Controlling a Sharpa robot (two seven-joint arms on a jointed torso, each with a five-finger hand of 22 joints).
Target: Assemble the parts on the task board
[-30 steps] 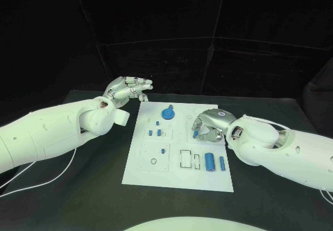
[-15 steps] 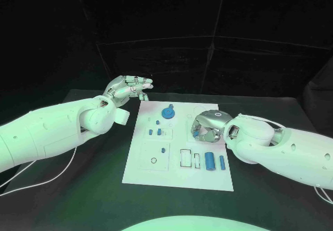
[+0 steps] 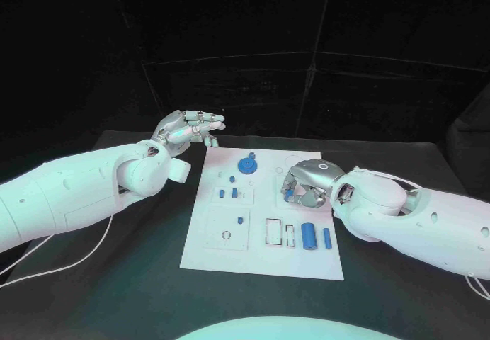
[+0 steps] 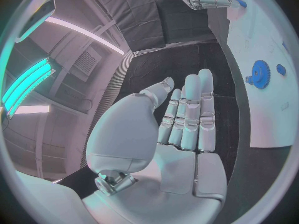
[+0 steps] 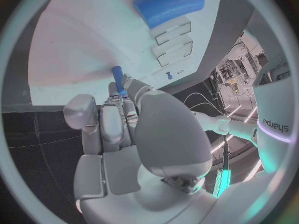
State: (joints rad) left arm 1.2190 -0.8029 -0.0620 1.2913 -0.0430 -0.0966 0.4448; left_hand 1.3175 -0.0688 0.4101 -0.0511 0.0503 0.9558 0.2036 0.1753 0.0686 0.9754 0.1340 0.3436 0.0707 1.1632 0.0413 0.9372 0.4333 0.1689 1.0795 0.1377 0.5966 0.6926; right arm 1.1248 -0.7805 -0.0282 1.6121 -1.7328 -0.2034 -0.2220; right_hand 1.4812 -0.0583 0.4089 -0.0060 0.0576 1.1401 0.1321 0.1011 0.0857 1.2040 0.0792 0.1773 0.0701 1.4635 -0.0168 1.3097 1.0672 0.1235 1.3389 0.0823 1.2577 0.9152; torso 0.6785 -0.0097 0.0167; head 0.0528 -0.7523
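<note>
Right hand point(image 3: 304, 190), mid-frame over the task board point(image 3: 263, 265), has turned slightly, still pinching a blue peg point(image 5: 117, 77). Insertion looks imminent. Left hand point(image 3: 187, 129), upper left, stays empty, fingers loosely extended.

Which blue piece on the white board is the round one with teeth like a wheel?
The blue gear near the board's far edge, between the two hands. It is a flat toothed disc; the other blue pieces, like the cylinder near the front, are small pegs or rods.

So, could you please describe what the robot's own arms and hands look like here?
Both arms are bulky, smooth white shells with rounded segments. The left hand is mostly pale grey and the right hand is silver, both with jointed, segmented fingers. A thin white cable trails beneath the left arm, and another loops along the right arm.
</note>
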